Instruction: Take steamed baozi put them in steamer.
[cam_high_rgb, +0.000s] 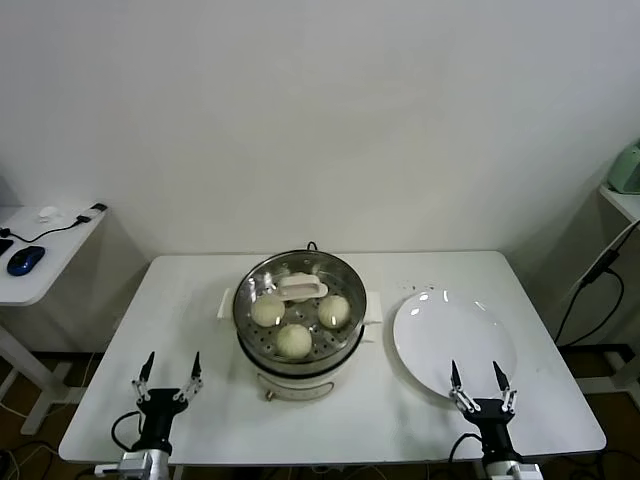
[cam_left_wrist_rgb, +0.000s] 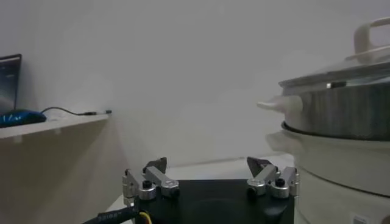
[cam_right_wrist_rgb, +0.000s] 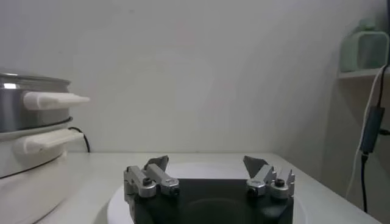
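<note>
While both grippers rest jaws apart at the table's (cam_high_rgb: 200, 290) near edge, left gripper (cam_high_rgb: 170, 372) and right gripper (cam_high_rgb: 478, 380) flank the steamer (cam_high_rgb: 345, 300), where three baozi (cam_high_rgb: 294, 340) sit.

three baozi (cam_high_rgb: 294, 340) in steamer (cam_high_rgb: 255, 352) at table (cam_high_rgb: 190, 290) centre, plate (cam_high_rgb: 455, 350) to its right

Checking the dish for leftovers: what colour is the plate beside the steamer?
Plain glossy white, no pattern; the plate shows best in the head view.
</note>
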